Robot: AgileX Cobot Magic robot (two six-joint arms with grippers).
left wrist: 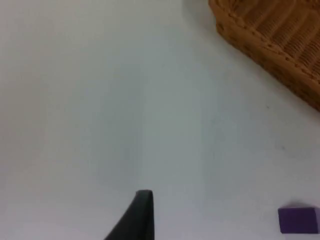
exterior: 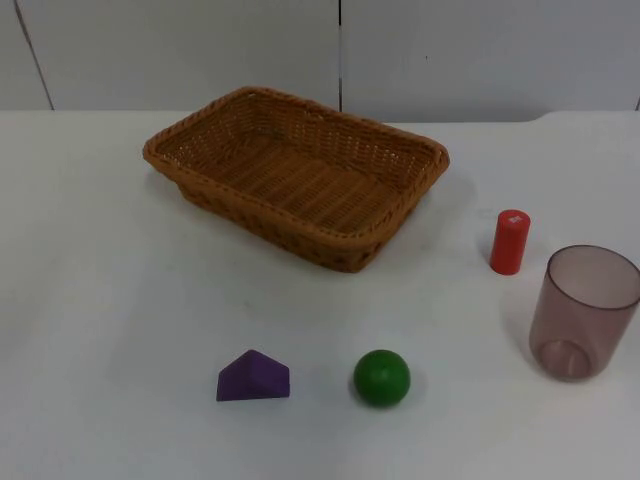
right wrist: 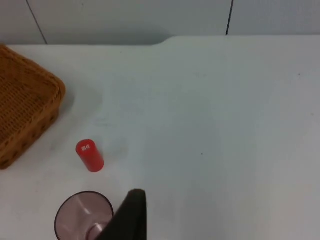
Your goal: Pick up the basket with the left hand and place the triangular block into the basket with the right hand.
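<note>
An empty brown woven basket (exterior: 297, 172) stands at the back middle of the white table. The purple triangular block (exterior: 253, 377) lies near the front edge, well in front of the basket. My left gripper (left wrist: 142, 207) hangs over bare table left of the basket (left wrist: 274, 41), apart from it and from the purple block (left wrist: 298, 220). My right gripper (right wrist: 132, 210) hovers over the table's right side, far from the block, with a corner of the basket (right wrist: 24, 111) in its view. Neither gripper holds anything that I can see.
A green ball (exterior: 381, 378) sits just right of the purple block. A red cylinder (exterior: 510, 241) (right wrist: 90, 155) and a translucent pink cup (exterior: 583, 312) (right wrist: 83, 216) stand at the right. The grey partition wall (exterior: 200, 50) closes off the table's far edge.
</note>
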